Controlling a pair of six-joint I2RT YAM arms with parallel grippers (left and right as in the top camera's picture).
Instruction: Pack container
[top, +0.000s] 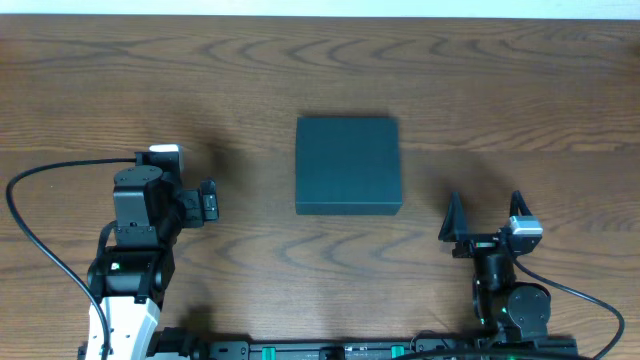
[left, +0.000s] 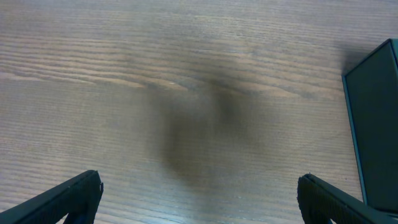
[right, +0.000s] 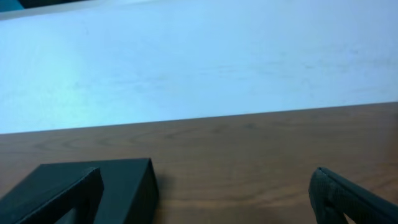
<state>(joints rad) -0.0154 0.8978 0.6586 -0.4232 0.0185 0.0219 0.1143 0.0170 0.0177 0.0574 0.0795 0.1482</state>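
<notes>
Jaws on both sides stood wide and empty well in from the table's (top: 560, 110) near edge, the left gripper (left: 199, 182) over bare wood, the right gripper (top: 487, 214) aimed at the far edge. Between them, mid-table, sat the container (top: 348, 165), lid shut, nearly square, no clear long axis; it lay ahead-left of the right gripper, seemingly the nearer one.

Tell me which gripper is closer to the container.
The right gripper: one open finger stands just off the near right corner of the container; the left gripper leaves a wider gap.
</notes>
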